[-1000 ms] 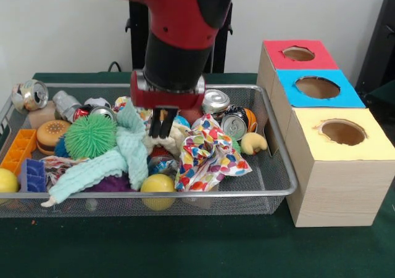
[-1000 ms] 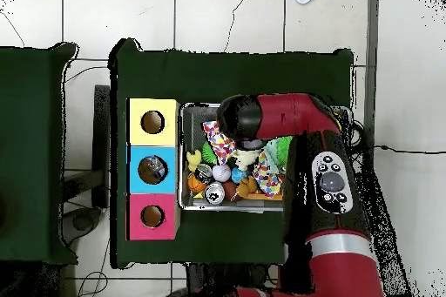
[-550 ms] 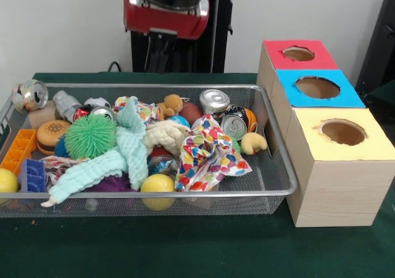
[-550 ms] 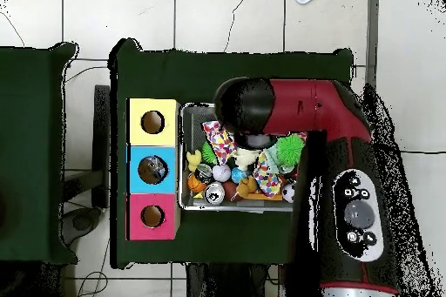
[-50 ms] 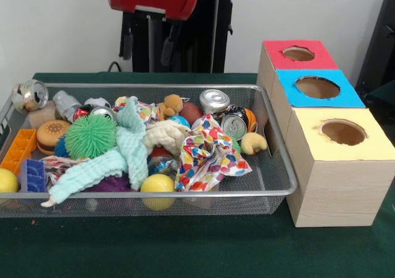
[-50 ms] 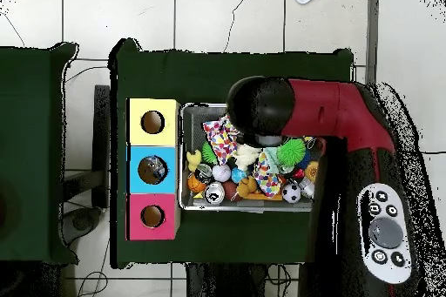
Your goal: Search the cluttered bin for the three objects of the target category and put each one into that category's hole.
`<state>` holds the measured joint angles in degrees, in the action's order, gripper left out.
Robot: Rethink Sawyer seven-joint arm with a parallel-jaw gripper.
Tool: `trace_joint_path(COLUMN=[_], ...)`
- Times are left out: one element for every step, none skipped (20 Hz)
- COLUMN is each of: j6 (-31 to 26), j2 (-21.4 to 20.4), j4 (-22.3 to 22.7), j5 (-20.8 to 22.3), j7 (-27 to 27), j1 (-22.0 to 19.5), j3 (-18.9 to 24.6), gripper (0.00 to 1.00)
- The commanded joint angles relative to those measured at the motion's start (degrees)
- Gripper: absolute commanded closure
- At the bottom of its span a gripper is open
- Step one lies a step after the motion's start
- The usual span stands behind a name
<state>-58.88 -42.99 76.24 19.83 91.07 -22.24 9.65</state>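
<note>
The task names no category, so this is a guess. In the overhead view something metallic lies down the hole of the blue box [image 6: 138,169], so I'd take drink cans as the target.

Several cans sit in the wire bin [image 5: 203,193]. The easiest is the upright silver can [image 5: 215,99] against the bin's far rim, toward its box-side end. It stands clear of the clutter with its top showing. A second can [image 5: 234,127] lies tipped just in front of it, its end facing us, touching the spotted cloth [image 5: 207,155]. A dented can [image 5: 32,94] is perched at the bin's far corner on the opposite end.

Empty cans like these should be light and thin-walled, slick on the sides, and likely to crumple or squirt out under a hard pinch. I'd take the upright can across its body just below the top rim and close gently. The tipped one would likely roll.

The gripper [image 5: 147,44] hangs high above the bin's near half, near the middle of its length. Its two black fingers are spread wide with nothing between them. The upright can lies below it and off toward the bin's box-side end, well apart from it.
</note>
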Motion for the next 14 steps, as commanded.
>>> trace_joint_path(j6=[7.20, 7.52, 7.94, 8.17, 8.01, 8.66, 9.32, 9.97, 11.16, 11.48, 11.79, 12.10, 12.57, 13.04], j2=[3.12, 3.16, 3.03, 3.11, 3.29, 3.27, 3.25, 3.23, 3.99, 4.24, 4.48, 4.73, 5.08, 5.44], j4=[9.93, 10.16, 10.54, 10.70, 10.56, 10.80, 11.04, 11.28, 10.96, 10.87, 10.78, 10.70, 10.52, 10.34], j5=[-0.62, -0.60, -0.57, -0.59, -0.52, -0.51, -0.50, -0.49, -0.32, -0.24, -0.15, -0.07, 0.26, 0.58], j7=[-5.76, -5.99, -6.09, -6.22, -6.27, -6.29, -6.31, -6.33, -6.19, -5.88, -5.57, -5.26, -4.96, -4.66], j1=[-2.77, -2.97, -3.18, -3.35, -3.43, -3.66, -3.88, -4.11, -4.26, -4.31, -4.35, -4.39, -4.26, -4.12], j3=[6.13, 6.40, 6.55, 6.75, 6.87, 7.16, 7.44, 7.73, 8.14, 8.26, 8.38, 8.50, 8.49, 8.47], gripper=[0.00, 0.00, 0.00, 0.00, 0.00, 0.00, 0.00, 0.00, 0.00, 0.00, 0.00, 0.00, 0.00, 0.00])
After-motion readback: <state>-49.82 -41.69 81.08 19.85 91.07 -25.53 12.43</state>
